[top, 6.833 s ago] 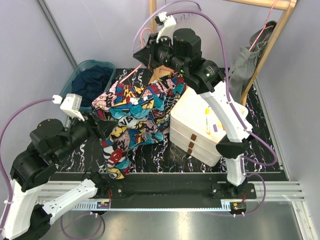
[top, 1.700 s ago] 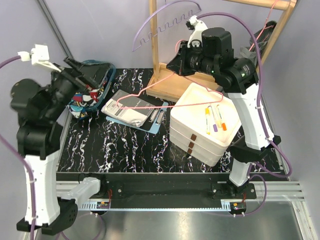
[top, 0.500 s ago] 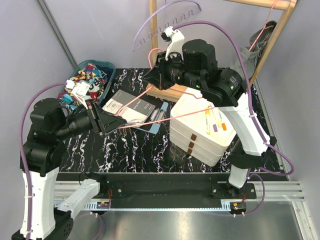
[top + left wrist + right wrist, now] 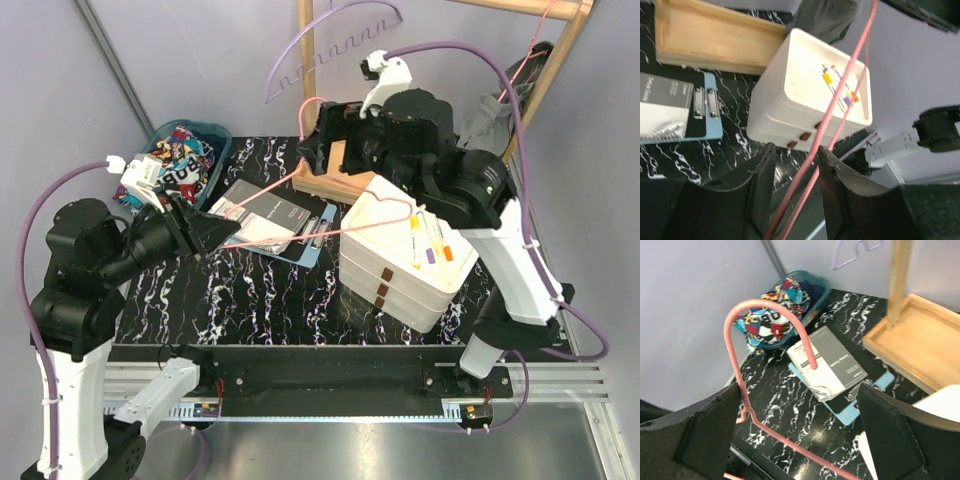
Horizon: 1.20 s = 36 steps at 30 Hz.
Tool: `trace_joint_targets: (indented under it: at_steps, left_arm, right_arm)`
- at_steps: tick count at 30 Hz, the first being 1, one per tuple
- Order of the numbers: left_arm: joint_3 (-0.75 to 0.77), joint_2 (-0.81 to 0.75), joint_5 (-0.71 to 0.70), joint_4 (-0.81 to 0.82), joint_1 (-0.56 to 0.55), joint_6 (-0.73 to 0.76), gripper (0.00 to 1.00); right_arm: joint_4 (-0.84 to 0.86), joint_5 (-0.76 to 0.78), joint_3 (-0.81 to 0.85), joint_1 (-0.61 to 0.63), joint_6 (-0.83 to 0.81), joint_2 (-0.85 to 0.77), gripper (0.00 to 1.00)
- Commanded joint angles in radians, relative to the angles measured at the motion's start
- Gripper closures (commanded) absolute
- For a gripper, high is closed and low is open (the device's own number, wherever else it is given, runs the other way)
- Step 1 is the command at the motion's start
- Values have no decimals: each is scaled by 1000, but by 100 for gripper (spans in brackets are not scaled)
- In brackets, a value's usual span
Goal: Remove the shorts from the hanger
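Since the oldest frame the graffiti-print shorts have left the hanger, which was draped in them then and is bare pink wire now. Over the last half second its far corner has shifted a little left above the white tray stack.

Those shorts lie bunched in the teal bin, well left of the tray stack and further back. Their red, blue, yellow and black-and-white print is crumpled into folds that rise above the rim. In the right wrist view a dark navy cloth shows under them at the bin's far side. The grey shorts hang limp and creased on the wooden rack behind the tray stack.

The hanger stretches from above the tray stack leftward to the left fingers. Its two wires run through the gap between them, and I cannot tell whether they pinch it. The right fingers stand wide apart behind the tray stack, with the hanger's hook rising between them and its neck just beside one.
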Motion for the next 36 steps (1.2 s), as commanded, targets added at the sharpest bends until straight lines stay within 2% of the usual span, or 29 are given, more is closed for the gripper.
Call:
trace_joint_targets:
  at_steps: [1,7,11,18,21,24,32,36]
  left_arm:
    - [-2,25,-100,157,0,-17,100]
    - [-21,132,-107,395,0,-87,100]
    - [48,241,-61,426,0,-81,100]
    - [162,409,-133,580,-6,-137,100]
    - [249,513,-202,630,-29,-176,100]
    - [359,649,-278,656,-63,-173,100]
    - [659,896,-481,668,-133,-153,100]
    - [694,985,-573,711,-149,-146,100]
  right_arm:
    - [59,331,-75,-8,-8,-156,0]
    - [98,371,-227,-8,-22,-302,0]
    - [140,354,-315,-8,-60,-385,0]
    - [176,409,-453,-8,-87,-520,0]
    - [177,439,-490,-8,-80,-576,0]
    - [177,488,-514,-8,-87,-615,0]
    - [177,584,-508,-8,-148,-664,0]
    - [176,623,-507,-7,-171,-678,0]
